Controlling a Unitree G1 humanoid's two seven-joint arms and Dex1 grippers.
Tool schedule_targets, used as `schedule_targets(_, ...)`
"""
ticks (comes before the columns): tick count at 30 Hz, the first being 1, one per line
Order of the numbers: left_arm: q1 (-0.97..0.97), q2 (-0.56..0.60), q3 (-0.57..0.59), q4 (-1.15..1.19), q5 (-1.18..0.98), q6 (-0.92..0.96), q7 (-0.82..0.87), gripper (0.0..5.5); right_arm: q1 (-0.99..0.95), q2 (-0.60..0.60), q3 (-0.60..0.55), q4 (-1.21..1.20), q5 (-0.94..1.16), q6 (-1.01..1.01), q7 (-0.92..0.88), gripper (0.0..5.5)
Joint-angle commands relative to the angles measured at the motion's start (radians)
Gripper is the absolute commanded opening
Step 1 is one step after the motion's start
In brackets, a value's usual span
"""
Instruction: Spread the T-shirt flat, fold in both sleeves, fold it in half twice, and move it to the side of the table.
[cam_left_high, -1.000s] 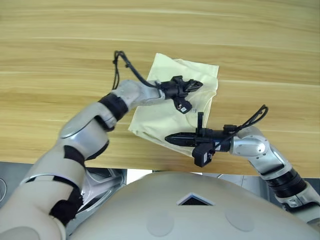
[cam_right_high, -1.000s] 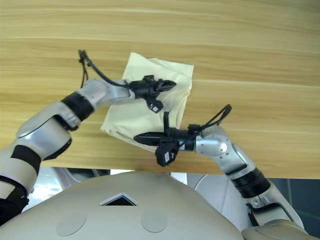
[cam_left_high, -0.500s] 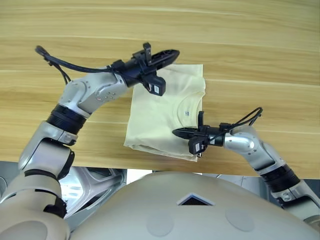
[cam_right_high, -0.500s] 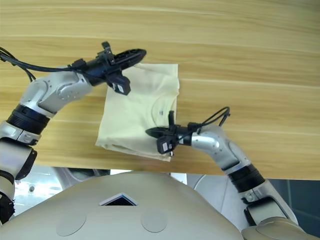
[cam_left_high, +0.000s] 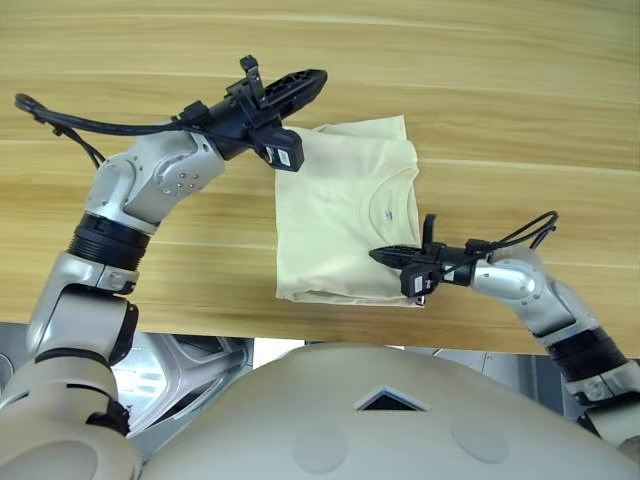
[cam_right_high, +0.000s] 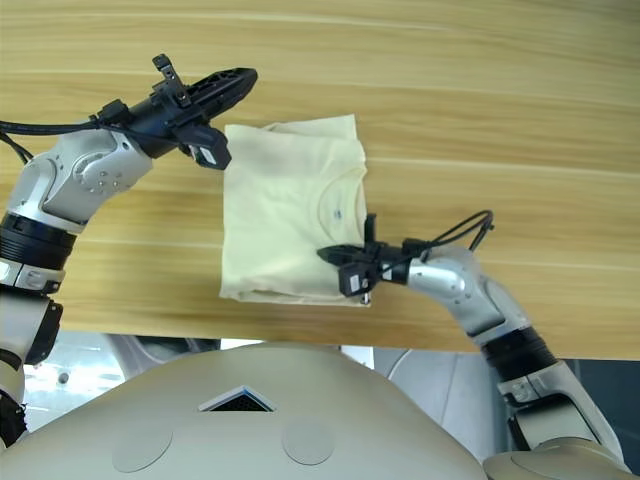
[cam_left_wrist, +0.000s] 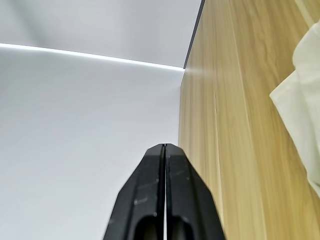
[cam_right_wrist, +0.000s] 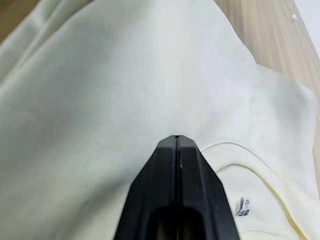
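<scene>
Fingers (cam_left_wrist: 145, 200) of the left gripper (cam_left_high: 317, 77) clenched tip to tip, grasping nothing, raised over bare desk (cam_left_high: 500, 100) just beyond the far left corner of the folded T-shirt (cam_left_high: 335, 225). Fingers (cam_right_wrist: 155, 200) of the right gripper (cam_left_high: 376, 255) likewise pressed together and empty, held low over the T-shirt's near right corner, tips pointed toward the robot's left; contact with the cloth impossible to judge.

Pale yellow T-shirt folded into a compact rectangle, lying flat close to the desk's near edge, between the two arms. Neckline (cam_left_high: 398, 180) face up along the right side of the stack, small label (cam_left_high: 385, 212) just inside it. Stacked layers showing along the near edge and at the far right corner.

From the head cameras: both arms, the whole folded stack and the broad wood-grain desk around it, with the left gripper well apart from the right. From the left wrist camera: the black fingers closed on nothing, the desk running away to its long edge, a pale grey surface (cam_left_wrist: 75, 100) beyond, and a corner of the cloth lying on the wood. From the right wrist camera: the clenched fingers close above wide yellow fabric, soft creases in it, the curved neckline seam and the label seen from near, plus a sliver of desk past the cloth.
</scene>
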Motion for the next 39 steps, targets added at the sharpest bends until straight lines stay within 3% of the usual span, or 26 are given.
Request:
schedule_targets(1, 0.020, -0.001, 0.007, 0.022, 0.014, -0.007, -0.013, 0.03, 0.036, -0.053, -0.012, 0.003, -0.002, 0.008, 0.030, 0.00)
schedule_targets(10, 0.060, 0.039, 0.021, 0.060, -0.032, -0.072, -0.048, 0.03, 0.044, -0.016, -0.025, -0.065, 0.058, 0.040, 0.016, 0.00)
schedule_targets(13, 0.074, 0.061, 0.027, 0.099, -0.139, -0.112, -0.121, 0.52, 0.006, 0.048, -0.069, -0.077, 0.095, 0.106, -0.033, 0.00)
schedule_targets(19, 0.073, 0.107, 0.082, 0.137, -0.437, -0.162, -0.294, 1.41, -0.091, 0.146, -0.200, -0.097, 0.197, 0.178, -0.128, 0.98)
schedule_targets(23, 0.125, 0.275, 0.149, 0.145, -0.605, -0.192, -0.474, 2.15, -0.053, 0.000, -0.423, -0.100, 0.241, 0.190, -0.105, 1.77)
schedule_targets(27, 0.294, 0.474, 0.196, 0.029, -0.871, -0.149, -0.726, 2.83, 0.098, -0.156, -0.615, -0.084, 0.254, 0.153, -0.025, 2.53)
schedule_targets(31, 0.636, 0.648, 0.346, -0.068, -1.032, -0.210, -0.875, 3.51, 0.180, -0.259, -0.671, -0.104, 0.314, 0.132, 0.119, 3.25)
schedule_targets(33, 0.725, 0.658, 0.383, -0.119, -1.037, -0.235, -0.909, 3.86, 0.265, -0.293, -0.699, -0.108, 0.346, 0.087, 0.198, 3.61)
schedule_targets(36, 0.777, 0.611, 0.367, -0.178, -0.908, -0.255, -0.906, 4.35, 0.336, -0.316, -0.698, -0.117, 0.375, 0.025, 0.276, 3.64)
schedule_targets(39, 0.795, 0.561, 0.342, -0.251, -0.805, -0.241, -0.888, 4.35, 0.359, -0.329, -0.679, -0.105, 0.367, -0.009, 0.320, 3.64)
